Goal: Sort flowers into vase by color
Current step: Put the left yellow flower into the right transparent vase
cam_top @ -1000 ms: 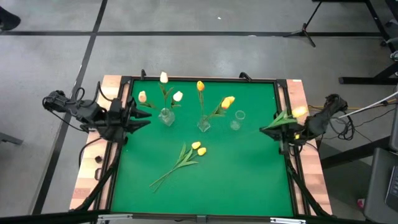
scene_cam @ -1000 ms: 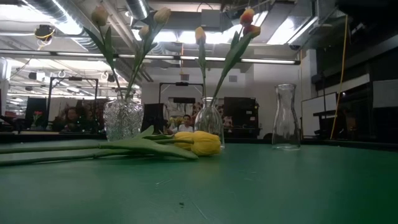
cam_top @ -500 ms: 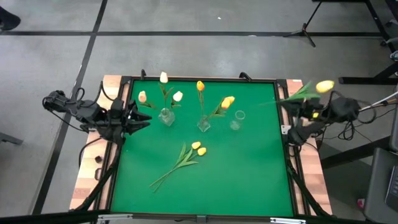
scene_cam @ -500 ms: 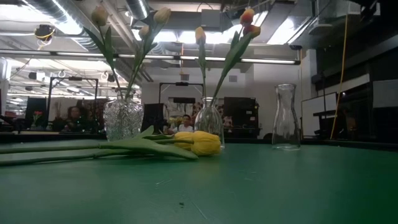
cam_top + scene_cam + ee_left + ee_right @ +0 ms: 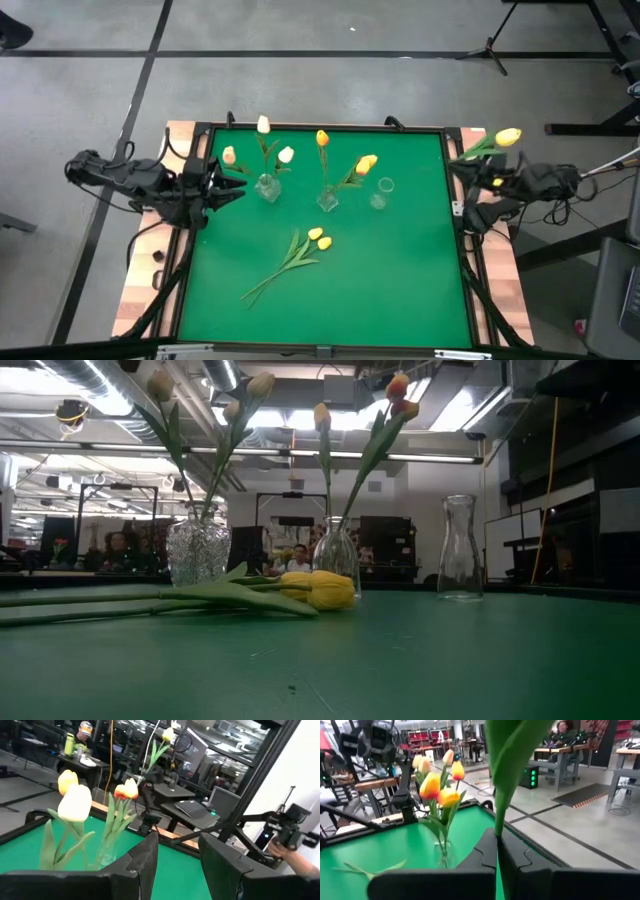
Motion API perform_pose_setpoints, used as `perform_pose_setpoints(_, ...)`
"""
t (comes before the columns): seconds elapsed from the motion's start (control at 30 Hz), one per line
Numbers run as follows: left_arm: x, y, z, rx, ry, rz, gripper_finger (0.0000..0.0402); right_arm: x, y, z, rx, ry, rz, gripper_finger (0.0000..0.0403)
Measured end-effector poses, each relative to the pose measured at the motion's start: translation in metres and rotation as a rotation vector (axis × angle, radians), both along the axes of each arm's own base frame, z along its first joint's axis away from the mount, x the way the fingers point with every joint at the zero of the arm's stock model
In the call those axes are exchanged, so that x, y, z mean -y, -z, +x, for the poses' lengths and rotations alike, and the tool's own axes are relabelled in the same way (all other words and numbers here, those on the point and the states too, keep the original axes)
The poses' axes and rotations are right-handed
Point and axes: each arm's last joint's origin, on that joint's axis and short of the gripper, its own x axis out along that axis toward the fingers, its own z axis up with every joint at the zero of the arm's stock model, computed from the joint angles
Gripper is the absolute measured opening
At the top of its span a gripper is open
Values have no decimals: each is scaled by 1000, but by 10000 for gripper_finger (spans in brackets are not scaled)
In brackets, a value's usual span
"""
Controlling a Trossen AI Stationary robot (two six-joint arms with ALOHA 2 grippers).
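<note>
My right gripper [image 5: 476, 172] hovers at the table's right edge, shut on a yellow tulip [image 5: 508, 136]. A cut-glass vase [image 5: 267, 187] holds three white tulips [image 5: 263, 124]. A narrow vase [image 5: 327, 200] holds orange-yellow tulips [image 5: 366, 162]. An empty glass bottle vase [image 5: 380, 192] stands to their right. Two yellow tulips [image 5: 318, 237] lie flat on the green mat, their stems pointing toward the near left. My left gripper [image 5: 236, 190] waits open at the left edge, level, beside the cut-glass vase. My right gripper pinches the tulip's green stem and leaf [image 5: 499, 827] between its two shut fingers. The fingers lie level, pointing toward the table's left, across the stem. The tulip is lifted clear and rises above the fingers, its head [image 5: 508, 136] leaning toward the far right.
A black frame [image 5: 320, 128] and wooden side strips [image 5: 140, 290] border the green mat [image 5: 400, 280]. Bare mat lies in the near half and on the right. Desks, gear and people show in the room beyond the table.
My right gripper, still shut on the yellow tulip, has risen and drawn back from over the mat toward the table's right and far edge. The tulip has swung with it, so its head now lies beyond the far right corner.
</note>
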Motion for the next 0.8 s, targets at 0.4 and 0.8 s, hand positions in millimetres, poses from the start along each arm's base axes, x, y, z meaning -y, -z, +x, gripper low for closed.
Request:
perform_pose_setpoints(0.4, -3, 6, 3, -55, 42, -4, 139, -20, 35, 47, 16, -19, -10, 0)
perform_pose_setpoints(0.8, -2, 9, 6, -87, 40, -16, 139, -10, 26, 82, -116, 31, -13, 0)
